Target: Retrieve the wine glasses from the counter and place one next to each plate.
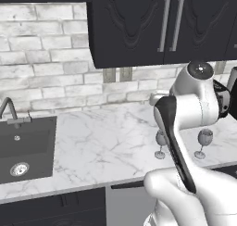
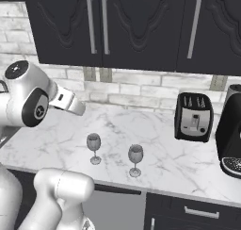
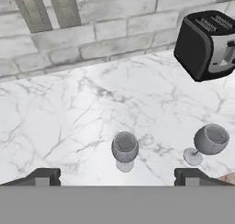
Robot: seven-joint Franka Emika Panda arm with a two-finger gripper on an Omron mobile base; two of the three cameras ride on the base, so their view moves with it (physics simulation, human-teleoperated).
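1. Left base view: two wine glasses stand upright on the marble counter (image 1: 92,141) near its front edge, toward the right end, well clear of the sink (image 1: 25,146) at the left. The left wine glass (image 1: 160,144) is half hidden behind the arm's forearm; the right wine glass (image 1: 203,142) stands free. A low sweep of the forearm across here could knock the hidden one over the front edge.

2. Right base view: both glasses sit close to the front edge, near each other but apart, with the toaster (image 2: 193,116) and the coffee machine (image 2: 230,137) further right, toward the back. Thin stems and small feet probably make them tip easily (a nudge at the bowl would likely do it).

3. Hand view: the gripper (image 3: 117,176) is released, its fingertips (image 3: 43,176) spread wide, holding nothing, above the left glass. That glass sits roughly centred between them, so closing on the rounded bowl rather than the stem risks it squirting out, and a sideways drift right could clip its neighbour.
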